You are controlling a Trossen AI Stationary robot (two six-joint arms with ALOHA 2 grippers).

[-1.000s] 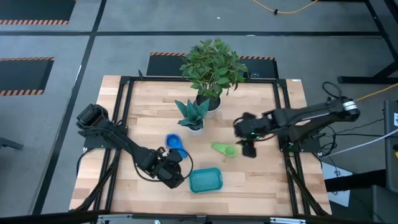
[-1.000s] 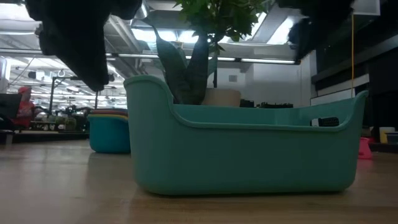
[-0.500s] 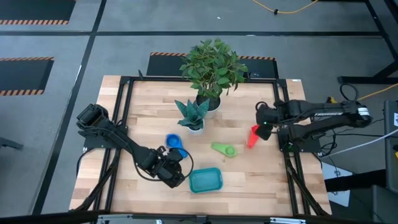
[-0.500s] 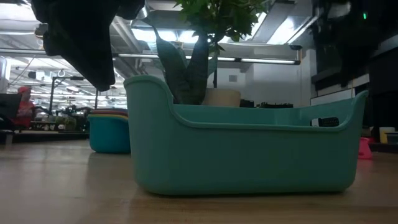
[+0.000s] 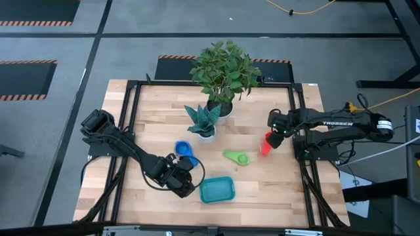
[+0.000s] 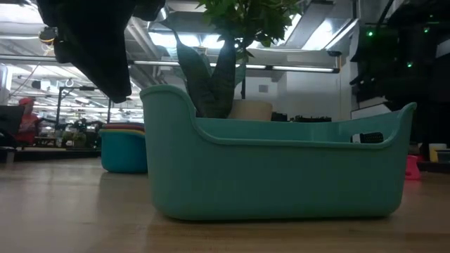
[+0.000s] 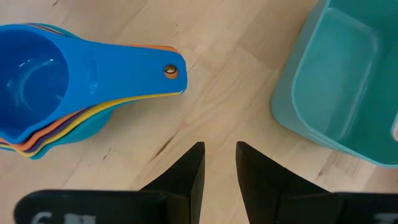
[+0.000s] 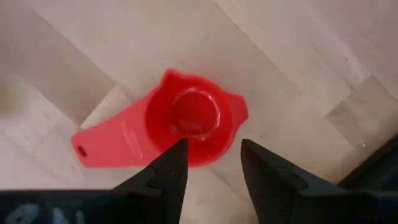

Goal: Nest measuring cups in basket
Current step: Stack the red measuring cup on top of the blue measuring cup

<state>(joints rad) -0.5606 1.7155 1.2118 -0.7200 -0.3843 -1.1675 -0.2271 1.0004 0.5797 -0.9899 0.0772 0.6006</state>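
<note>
Right tool (image 8: pixel 210 163) hangs spread above red cup (image 8: pixel 186 121) lying alone on counter (image 5: pixel 151 118) by its right edge, light stiff slick plastic, probably best pinched across bowl rim or flat handle.
</note>
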